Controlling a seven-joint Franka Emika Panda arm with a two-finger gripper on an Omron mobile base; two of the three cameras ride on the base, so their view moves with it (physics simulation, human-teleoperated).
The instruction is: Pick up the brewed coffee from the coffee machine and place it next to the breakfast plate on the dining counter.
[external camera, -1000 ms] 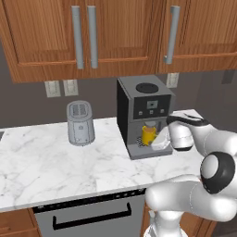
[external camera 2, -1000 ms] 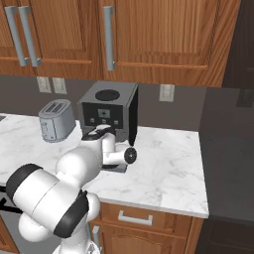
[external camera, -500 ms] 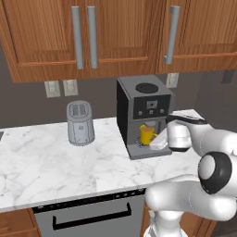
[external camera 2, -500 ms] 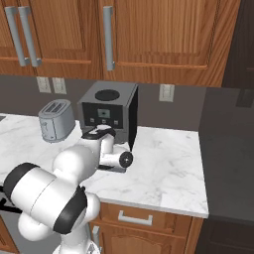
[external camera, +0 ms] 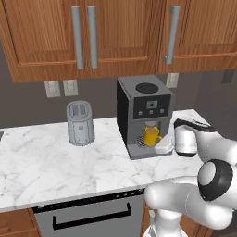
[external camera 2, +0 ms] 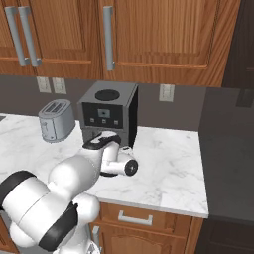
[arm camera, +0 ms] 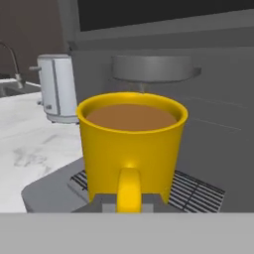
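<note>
- Since the earlier frame, the gripper (arm camera: pixel 129 206) has been closed from wide open onto the handle of the yellow mug (external camera: pixel 151 136).
- Coffee could be slopped if the mug is pulled out tilted or knocked against the spout.
- The mug, brim-full, is seated on the drip tray (arm camera: pixel 193 191) of the coffee machine (external camera: pixel 144 115).
</note>
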